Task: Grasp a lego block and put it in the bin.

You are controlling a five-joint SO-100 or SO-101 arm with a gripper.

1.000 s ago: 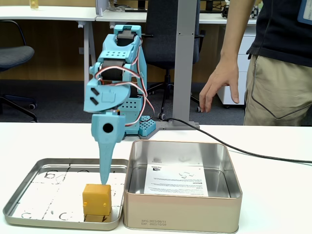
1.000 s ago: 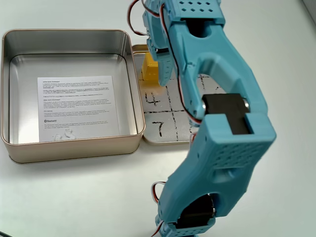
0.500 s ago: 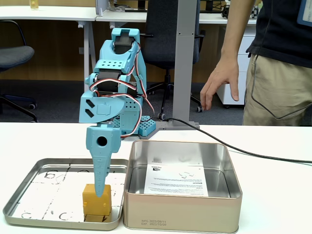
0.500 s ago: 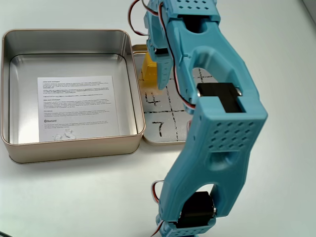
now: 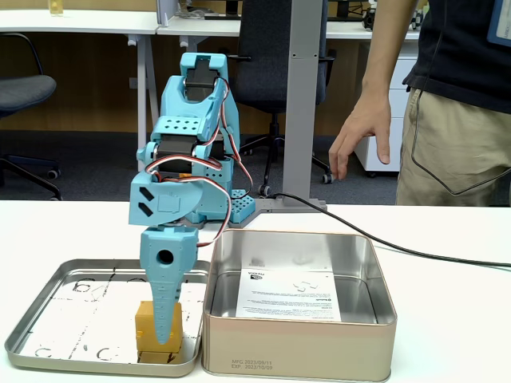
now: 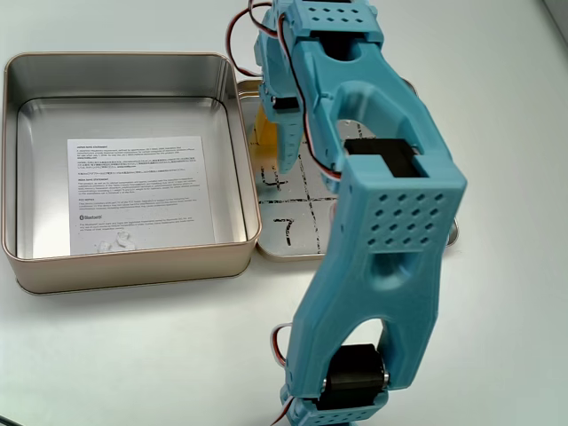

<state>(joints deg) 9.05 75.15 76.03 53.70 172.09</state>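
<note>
The yellow-orange lego block [image 5: 147,325] sits in the near right corner of a shallow tin lid [image 5: 67,316], close beside the bin. My teal gripper [image 5: 164,335] points down at a slant with a finger in front of the block, its tip near the lid's floor. From above, only a sliver of the block [image 6: 264,133] shows beside the gripper [image 6: 286,164], and the arm hides the jaws. The bin [image 5: 297,349], a deep silver tin with a printed sheet on its bottom, stands open in both fixed views, with its wall [image 6: 133,268] next to the lid [image 6: 302,226].
A person stands behind the table at the right, one hand [image 5: 359,137] hanging down. A black cable [image 5: 415,252] runs across the table behind the bin. The arm's base [image 5: 227,203] stands at the back, and office chairs and desks lie beyond.
The gripper has come down over the last second, from just above the block to level with it. The block and both tins have stayed put.
</note>
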